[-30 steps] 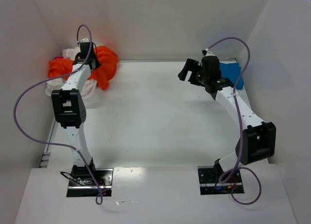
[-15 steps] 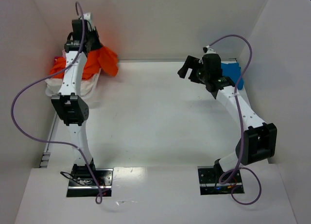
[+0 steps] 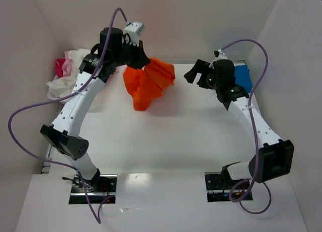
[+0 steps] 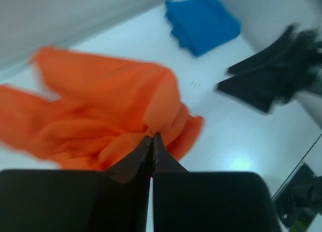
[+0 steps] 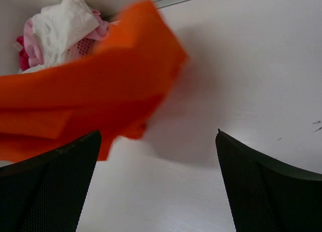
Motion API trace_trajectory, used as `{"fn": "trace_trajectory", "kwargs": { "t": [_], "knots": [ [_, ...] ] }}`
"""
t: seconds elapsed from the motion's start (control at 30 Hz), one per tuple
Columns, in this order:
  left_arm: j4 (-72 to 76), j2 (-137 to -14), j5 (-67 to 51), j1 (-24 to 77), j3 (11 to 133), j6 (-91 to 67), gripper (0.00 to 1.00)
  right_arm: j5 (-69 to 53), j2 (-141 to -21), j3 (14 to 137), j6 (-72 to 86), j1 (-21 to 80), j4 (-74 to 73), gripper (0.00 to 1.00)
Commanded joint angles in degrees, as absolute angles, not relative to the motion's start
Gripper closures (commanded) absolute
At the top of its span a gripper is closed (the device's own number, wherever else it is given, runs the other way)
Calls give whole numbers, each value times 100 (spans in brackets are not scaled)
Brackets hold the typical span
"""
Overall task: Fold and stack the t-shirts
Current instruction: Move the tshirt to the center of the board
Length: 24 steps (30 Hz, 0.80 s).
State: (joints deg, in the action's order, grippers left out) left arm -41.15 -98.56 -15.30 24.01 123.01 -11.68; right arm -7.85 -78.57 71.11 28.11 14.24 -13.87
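From above we see the left gripper point(image 3: 135, 66) clamped on the orange shirt point(image 3: 148, 83), which hangs bunched over the far middle of the table point(image 3: 166, 136). Its wrist view shows us the jaws pinched together on a fold, and the folded blue shirt point(image 4: 201, 20) lying at the far right. The right gripper point(image 5: 157, 136) stands wide, holding nothing. Beyond it we see the white-and-pink pile point(image 5: 65, 25) in the far left corner. The table is white, as are the walls point(image 3: 176, 20).

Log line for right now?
left fingers: shut on orange shirt, held aloft | right fingers: open, empty | blue shirt: folded, far right | white and pink shirts: heaped far left
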Motion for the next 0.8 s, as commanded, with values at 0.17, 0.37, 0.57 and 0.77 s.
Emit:
{"fn": "trace_trajectory", "kwargs": {
  "t": [0.17, 0.37, 0.57, 0.77],
  "knots": [
    [-3068, -9492, -2370, 2224, 10160, -1741, 6, -615, -6668, 6284, 3064, 1284, -1396, 0],
    [-2901, -9153, -2233, 2224, 9250, -1740, 0, -563, -6618, 6188, 2962, 1283, -1831, 0],
    [-2982, -9433, -1137, 2109, 9114, -1687, 0, -677, -6906, 5725, 2868, 1283, -2212, 0],
    [-3041, -9883, -483, 2040, 8853, -1854, 0, -954, -7605, 5686, 2786, 1480, -2198, 3]
  ]
}}
